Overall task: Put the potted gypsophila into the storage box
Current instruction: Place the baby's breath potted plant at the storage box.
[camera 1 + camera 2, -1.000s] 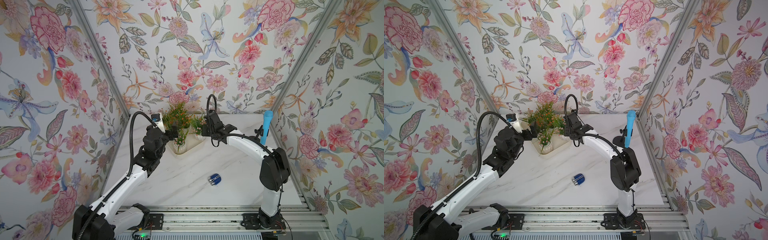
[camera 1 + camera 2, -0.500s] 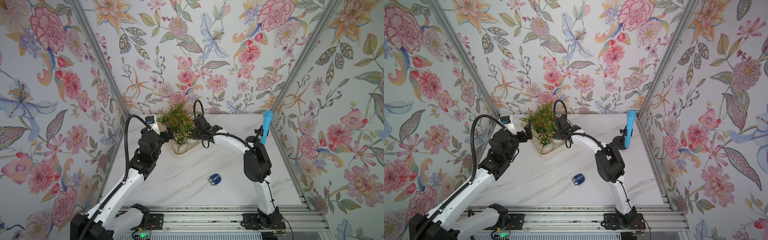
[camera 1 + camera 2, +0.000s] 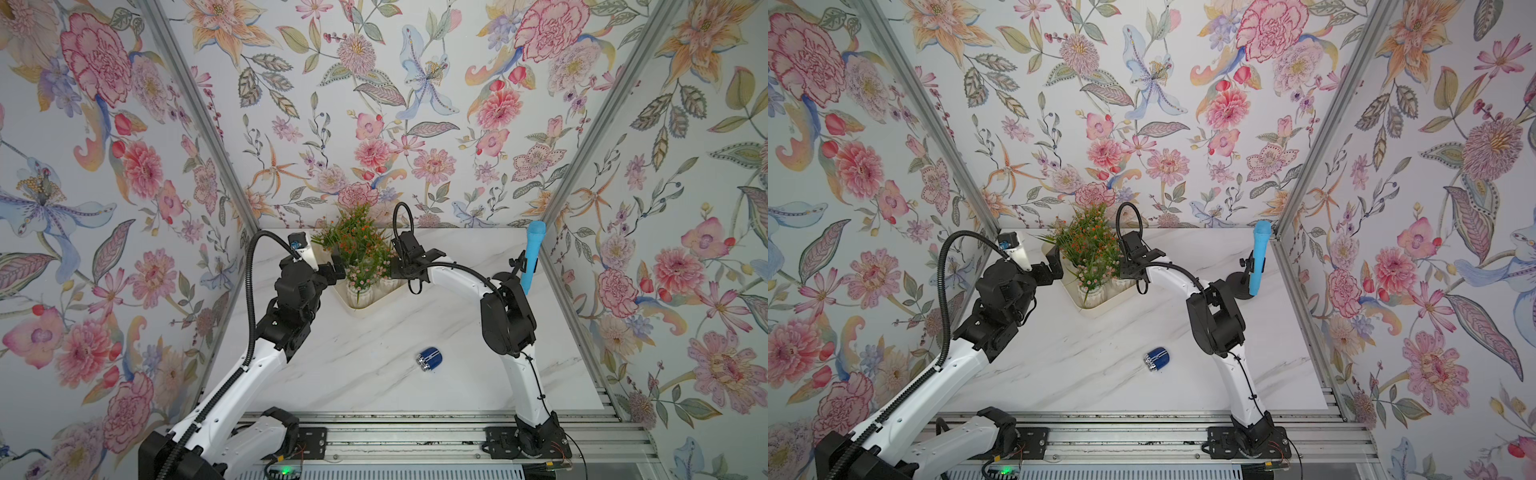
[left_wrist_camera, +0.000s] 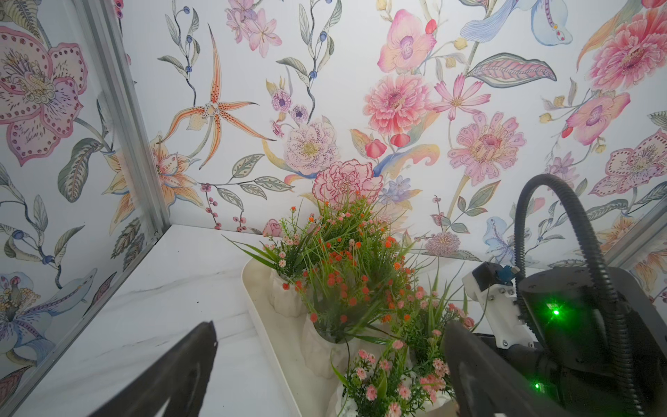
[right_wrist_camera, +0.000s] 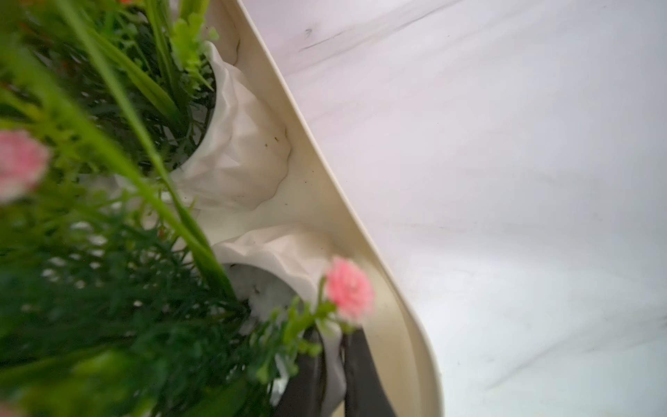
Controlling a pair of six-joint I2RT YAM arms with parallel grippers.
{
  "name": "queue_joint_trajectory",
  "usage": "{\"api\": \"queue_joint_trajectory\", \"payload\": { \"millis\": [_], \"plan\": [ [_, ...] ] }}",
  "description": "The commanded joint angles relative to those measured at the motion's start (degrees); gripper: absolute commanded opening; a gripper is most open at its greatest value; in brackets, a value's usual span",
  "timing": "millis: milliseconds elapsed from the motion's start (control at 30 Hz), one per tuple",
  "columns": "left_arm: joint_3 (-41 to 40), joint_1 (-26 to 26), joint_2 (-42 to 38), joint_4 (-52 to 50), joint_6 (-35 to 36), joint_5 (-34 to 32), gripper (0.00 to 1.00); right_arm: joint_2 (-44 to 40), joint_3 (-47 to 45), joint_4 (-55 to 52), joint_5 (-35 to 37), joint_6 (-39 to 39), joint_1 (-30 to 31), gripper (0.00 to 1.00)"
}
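1. I can count three potted gypsophila [image 4: 319,346] plainly in the left wrist view; the sprigs hide any others.
2. I see one storage box [image 4: 258,317].
3. I have two grippers: the left gripper [image 4: 330,326] and the right gripper [image 5: 330,343].
4. One blue microphone [image 3: 532,257].
5. One small blue cylinder [image 3: 429,360].

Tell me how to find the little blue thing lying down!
Look at the white marble table. In front of the cream storage box, out in the open, a dark blue cylinder lies alone on its side. Its silvery end and stubby shape set it apart from the tall light-blue stick.
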Motion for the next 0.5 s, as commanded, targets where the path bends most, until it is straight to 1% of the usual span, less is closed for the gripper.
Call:
{"api": "queue_joint_trajectory", "payload": {
  "millis": [0, 67, 100, 200, 333, 367, 467],
  "plan": [
    [-0.87, 0.62, -1.56, -1.42, -0.77, -2.05, 1.00, 0.26, 1.86, 1.30, -1.73, 0.72, 0.27, 0.07],
    [-1.21, 0.67, -1.85, -1.49, -1.20, -2.39, 1.00, 0.37, 2.01, 1.30, -2.45, 0.68, 0.32, 0.12],
    [-1.30, 0.62, -1.97, -1.48, -1.48, -2.49, 1.00, 0.28, 2.18, 1.29, -2.86, 0.87, -1.42, 0.16],
    [-1.35, 0.63, -1.77, -1.45, -1.83, -2.43, 1.00, -0.41, 2.77, 1.31, -3.60, 1.54, -2.20, 0.27],
    [-1.22, 0.64, -1.09, -1.25, -2.60, -2.28, 1.00, -2.71, 3.18, 1.38, -3.45, 1.50, -3.43, 0.38],
    [-1.22, 0.62, -0.79, -0.93, -2.82, -2.13, 1.00, -3.47, 3.01, 1.37, -3.27, 1.29, -3.76, 0.44],
    [-1.05, 0.64, 0.22, -0.16, -2.98, -1.42, 1.00, -4.87, 1.93, 1.36, -3.94, 0.59, -4.94, 0.45]
  ]
}}
